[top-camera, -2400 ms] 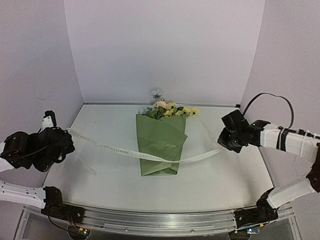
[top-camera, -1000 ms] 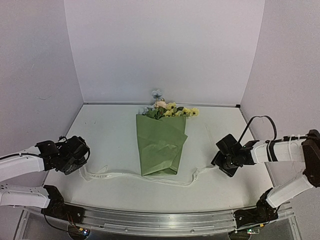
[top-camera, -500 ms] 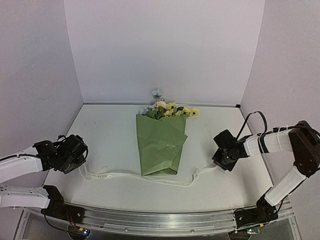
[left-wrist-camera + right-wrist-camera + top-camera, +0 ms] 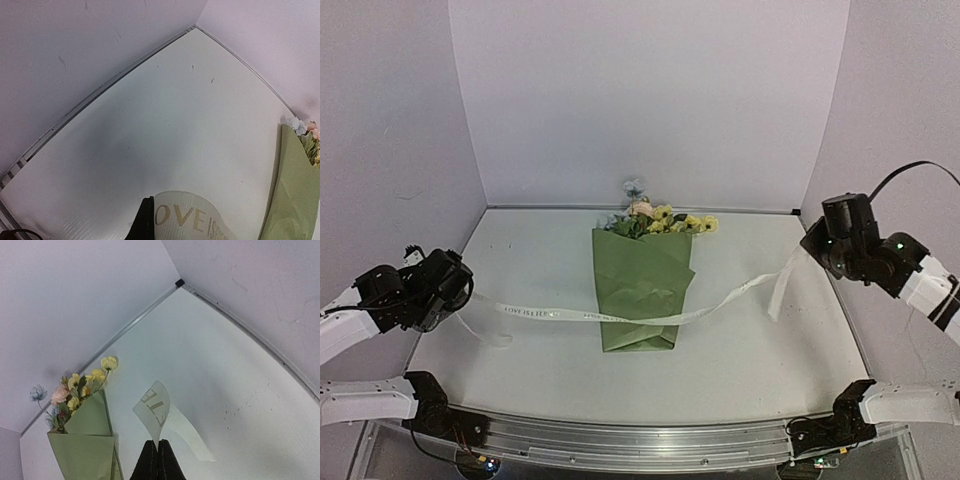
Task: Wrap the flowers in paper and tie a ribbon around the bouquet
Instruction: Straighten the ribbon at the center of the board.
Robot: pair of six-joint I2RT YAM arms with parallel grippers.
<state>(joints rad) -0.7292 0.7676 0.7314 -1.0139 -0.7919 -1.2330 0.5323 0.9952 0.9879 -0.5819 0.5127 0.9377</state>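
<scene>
Half a second ago the ribbon point(image 4: 535, 312) lay slack on the table point(image 4: 520, 250) at 6 o'clock of the bouquet point(image 4: 642, 285). Now it is lifted and stretched across the bouquet's lower part. The right gripper point(image 4: 817, 245), low before, is now higher at 3 o'clock, fingers together on the ribbon, with a short end hanging. The left gripper point(image 4: 448, 292) at 9 o'clock is clamped on the other end. The bouquet lies at the centre, its green paper creased and its blooms toward 12 o'clock.

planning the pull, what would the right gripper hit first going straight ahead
The ribbon the right gripper holds, curling just ahead; beyond that likely bare table, bouquet off to the side.
</scene>
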